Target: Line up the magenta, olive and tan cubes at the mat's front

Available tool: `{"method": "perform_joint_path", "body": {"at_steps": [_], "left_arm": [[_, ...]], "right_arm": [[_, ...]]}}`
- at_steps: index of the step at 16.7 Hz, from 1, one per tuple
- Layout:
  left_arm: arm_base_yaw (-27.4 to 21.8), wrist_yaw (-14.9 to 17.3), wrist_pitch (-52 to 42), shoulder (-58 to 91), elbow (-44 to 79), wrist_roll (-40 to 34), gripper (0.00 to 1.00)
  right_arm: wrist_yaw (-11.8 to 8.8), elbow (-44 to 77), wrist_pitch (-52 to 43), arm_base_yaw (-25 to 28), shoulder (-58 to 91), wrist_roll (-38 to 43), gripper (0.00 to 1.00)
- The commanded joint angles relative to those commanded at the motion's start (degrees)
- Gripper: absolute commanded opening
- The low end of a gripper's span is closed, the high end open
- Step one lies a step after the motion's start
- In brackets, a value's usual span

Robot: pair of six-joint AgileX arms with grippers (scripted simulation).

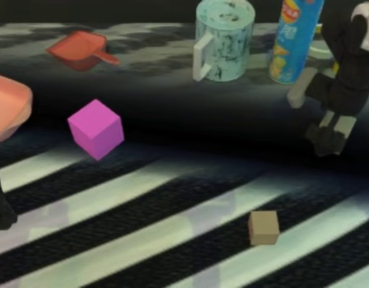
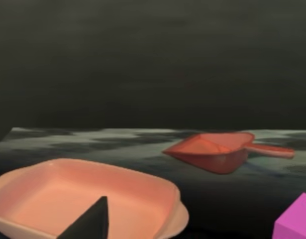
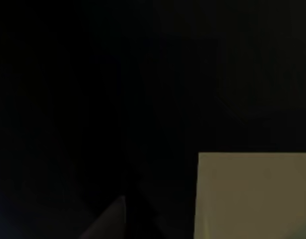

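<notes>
Right gripper [image 1: 329, 139]: hanging near the mat's [image 1: 172, 240] right edge, holding nothing.
Magenta cube [image 1: 96, 129]: sitting toward the left edge.

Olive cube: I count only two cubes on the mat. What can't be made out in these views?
Olive cube: nowhere in the top view; possibly hidden under the right end effector at the back right.
Right wrist view: dark.
Left end effector: cut off by the top view's left edge.
</notes>
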Motion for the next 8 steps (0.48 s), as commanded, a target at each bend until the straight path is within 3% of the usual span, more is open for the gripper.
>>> {"method": "perform_joint_path", "body": {"at_steps": [6,8], "left_arm": [[0.00,0.00,0.00,0.00,0.00,0.00,1.00],[0.00,0.00,0.00,0.00,0.00,0.00,1.00]], "right_arm": [[0.00,0.00,0.00,0.00,0.00,0.00,0.02],[0.00,0.00,0.00,0.00,0.00,0.00,0.00]]}}
